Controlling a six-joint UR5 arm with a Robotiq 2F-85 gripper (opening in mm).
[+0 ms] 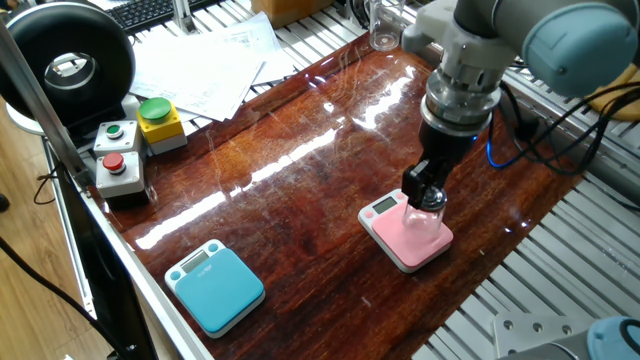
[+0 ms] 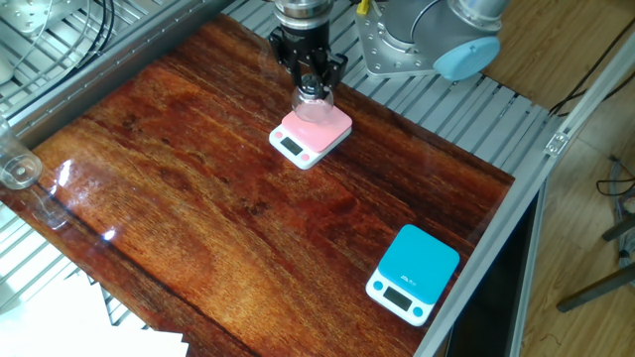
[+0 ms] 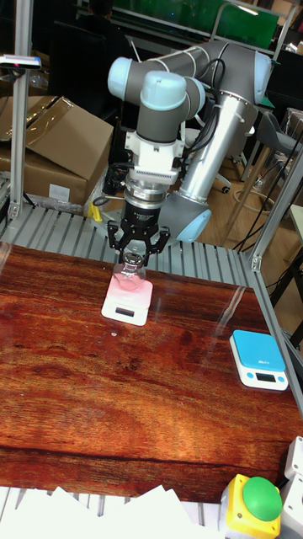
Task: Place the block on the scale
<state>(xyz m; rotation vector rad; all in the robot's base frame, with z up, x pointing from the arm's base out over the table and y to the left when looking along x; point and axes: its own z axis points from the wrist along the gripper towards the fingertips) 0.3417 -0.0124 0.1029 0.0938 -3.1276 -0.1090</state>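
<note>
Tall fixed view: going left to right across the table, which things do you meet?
Pink scale with the block on it under the gripper → blue scale. The button boxes at the bottom right corner are cut off by the frame.

clear block [image 1: 424,212] on pink scale [image 1: 407,232]; blue scale [image 1: 214,285] apart.
</note>
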